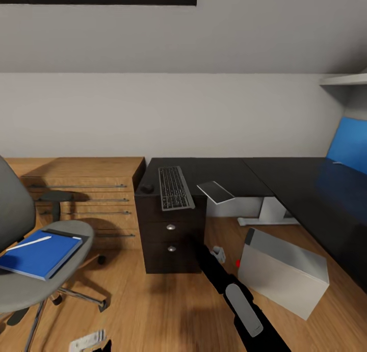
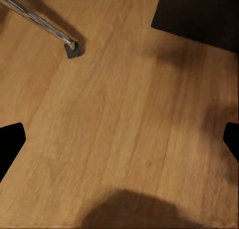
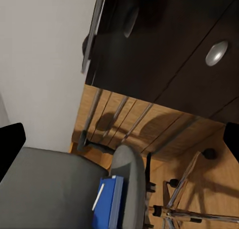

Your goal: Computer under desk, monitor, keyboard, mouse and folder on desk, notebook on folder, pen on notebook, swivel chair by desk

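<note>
The grey swivel chair (image 1: 30, 280) stands at the left. On its seat lies the blue folder (image 1: 41, 254) with the whitish pen (image 1: 29, 244) on top. On the black desk (image 1: 285, 176), above the drawers, lie the keyboard (image 1: 175, 187), the black mouse (image 1: 147, 188) to its left and a grey notebook (image 1: 215, 191) overhanging the front edge. The grey computer (image 1: 283, 271) sits tilted on the floor by the desk's right wing. My right gripper (image 1: 219, 253) is open, low in front of the drawers. The right wrist view shows the folder (image 3: 112, 204) and drawer knob (image 3: 216, 53). My left gripper (image 2: 121, 142) is open over bare floor.
An oak drawer chest (image 1: 86, 189) stands against the wall left of the desk, behind the chair. A blue upright panel (image 1: 349, 145) is cut off at the far right; I cannot tell whether it is the monitor. The end of a chair leg is near my left gripper.
</note>
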### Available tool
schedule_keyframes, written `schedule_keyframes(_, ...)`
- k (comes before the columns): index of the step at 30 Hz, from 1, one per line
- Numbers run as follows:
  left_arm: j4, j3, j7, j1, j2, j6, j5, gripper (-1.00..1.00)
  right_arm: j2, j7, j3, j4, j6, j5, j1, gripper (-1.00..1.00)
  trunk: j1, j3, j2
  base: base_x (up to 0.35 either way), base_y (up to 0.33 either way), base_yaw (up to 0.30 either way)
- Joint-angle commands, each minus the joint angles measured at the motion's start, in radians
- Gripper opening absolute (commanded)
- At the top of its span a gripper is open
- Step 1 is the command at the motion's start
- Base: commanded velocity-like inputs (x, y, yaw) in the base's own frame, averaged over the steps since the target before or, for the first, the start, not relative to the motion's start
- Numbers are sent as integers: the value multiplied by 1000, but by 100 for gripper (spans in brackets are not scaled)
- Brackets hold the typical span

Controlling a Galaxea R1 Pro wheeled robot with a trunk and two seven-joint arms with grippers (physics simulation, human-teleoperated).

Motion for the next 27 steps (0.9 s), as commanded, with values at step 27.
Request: schedule_keyframes(27, 4, 2, 9, -213, -54, 334, 144, 100, 1, 39, 3, -38, -9, -9, 1, 100, 27, -23, -50, 131, 11, 0)
